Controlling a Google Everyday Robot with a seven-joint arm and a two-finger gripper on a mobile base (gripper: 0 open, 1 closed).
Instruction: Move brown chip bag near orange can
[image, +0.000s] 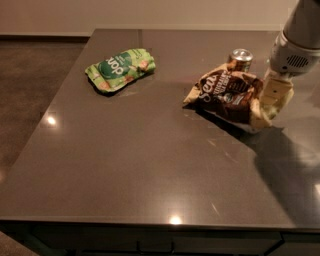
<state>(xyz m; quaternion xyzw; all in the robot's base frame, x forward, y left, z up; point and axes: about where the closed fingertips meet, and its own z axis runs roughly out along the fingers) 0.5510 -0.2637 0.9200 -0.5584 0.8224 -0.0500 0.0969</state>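
The brown chip bag (225, 92) lies on the dark table, dark brown and tan with white lettering. The orange can (241, 58) stands upright just behind it, its lower part hidden by the bag's top edge. My gripper (268, 111) reaches down from the upper right. Its tan fingers (276, 92) are opening at the bag's right end, which is slightly bunched up.
A smaller green snack bag (120, 69) lies at the back left of the table (150, 165). The table's front edge runs along the bottom, and its left edge drops to a brown carpeted floor. The arm's shadow falls on the right side of the table.
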